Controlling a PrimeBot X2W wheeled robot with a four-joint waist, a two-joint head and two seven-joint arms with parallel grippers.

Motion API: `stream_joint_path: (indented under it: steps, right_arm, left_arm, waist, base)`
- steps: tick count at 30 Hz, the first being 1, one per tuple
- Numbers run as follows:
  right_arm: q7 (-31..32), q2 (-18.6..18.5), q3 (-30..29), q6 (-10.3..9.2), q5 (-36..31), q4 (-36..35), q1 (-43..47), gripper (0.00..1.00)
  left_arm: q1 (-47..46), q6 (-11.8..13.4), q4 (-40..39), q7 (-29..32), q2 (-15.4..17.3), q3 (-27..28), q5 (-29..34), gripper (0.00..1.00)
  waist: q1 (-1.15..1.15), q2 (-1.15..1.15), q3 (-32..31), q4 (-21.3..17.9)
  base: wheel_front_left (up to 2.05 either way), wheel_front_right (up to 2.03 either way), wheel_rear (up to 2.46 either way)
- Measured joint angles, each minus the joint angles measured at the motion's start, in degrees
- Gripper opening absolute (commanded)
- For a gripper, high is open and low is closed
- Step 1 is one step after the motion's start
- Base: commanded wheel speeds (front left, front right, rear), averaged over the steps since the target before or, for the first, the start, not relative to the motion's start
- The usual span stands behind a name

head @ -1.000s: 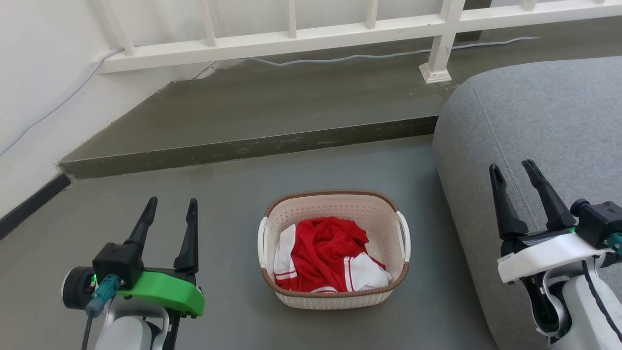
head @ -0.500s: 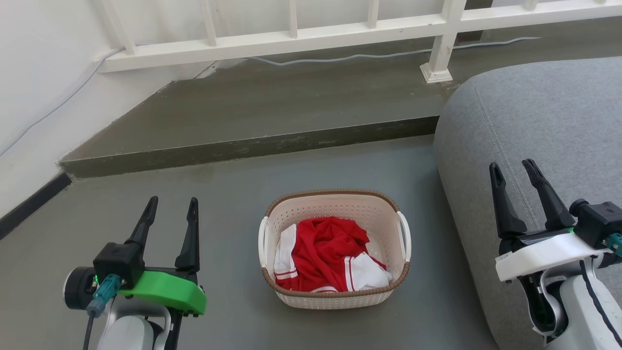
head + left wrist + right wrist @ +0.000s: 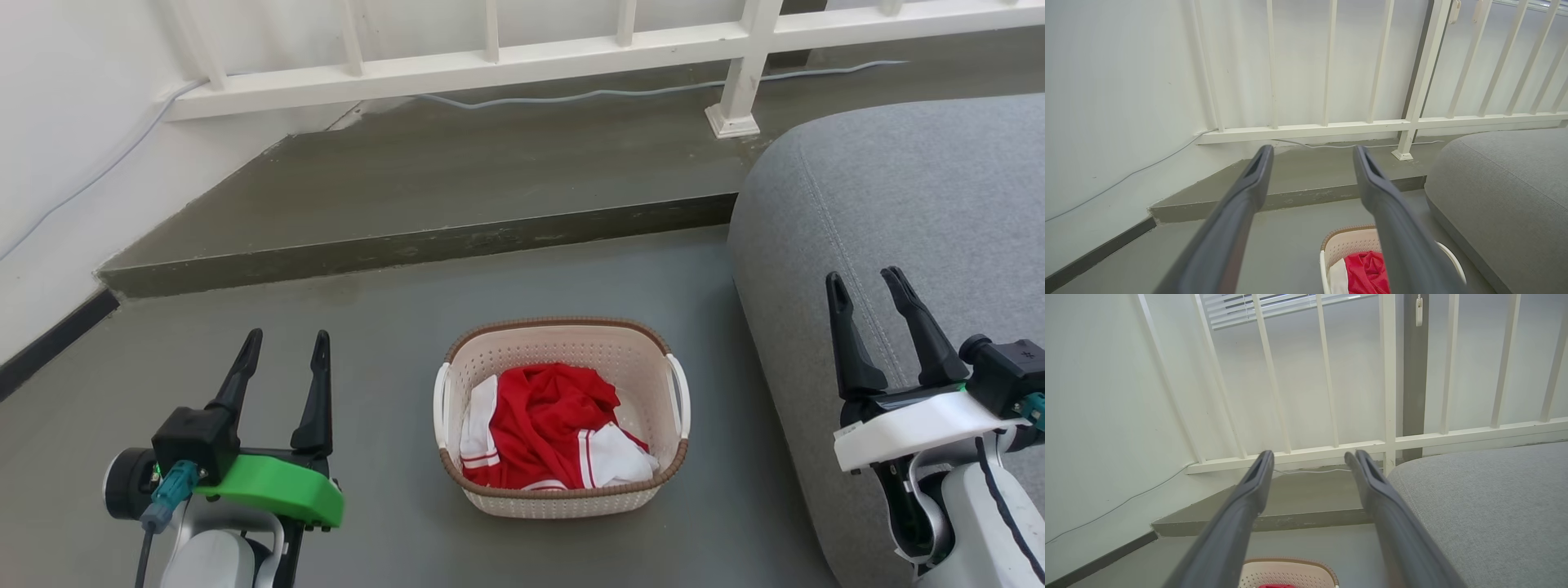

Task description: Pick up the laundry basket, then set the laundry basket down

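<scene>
Laundry basket [image 3: 562, 505] set on the grey floor [image 3: 384, 351] — left gripper [image 3: 289, 336] and right gripper [image 3: 862, 276] both held clear of it.

The laundry basket is seen standing upright on the floor, short of the raised step [image 3: 424, 245] at the floor's far edge and near the grey upholstered seat [image 3: 898, 188] that borders the floor's right side. A crumpled red-and-white garment [image 3: 543, 425] is held inside it. The left gripper is held above the floor to the basket's left, well apart from the left handle, its two dark fingers spread with nothing between them. The right gripper is raised over the seat to the basket's right, likewise spread and empty — neither handle is touched. A white railing [image 3: 490, 69] and a pale cable [image 3: 571, 96] are seen along the step's far side.
</scene>
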Motion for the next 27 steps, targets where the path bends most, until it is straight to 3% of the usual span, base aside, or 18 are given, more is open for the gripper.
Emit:
stream_joint_path:
  steps: [27]
  right_arm:
    - [-0.01,1.42,-1.29,0.52,-0.02,-0.42,-2.41,1.0]
  left_arm:
    - [-2.58,-0.49,-1.42,0.0,-0.26,1.44,0.41,1.0]
  waist:
    - [0.0,0.0,7.02,-1.07]
  base:
    - [0.0,0.0,0.0]
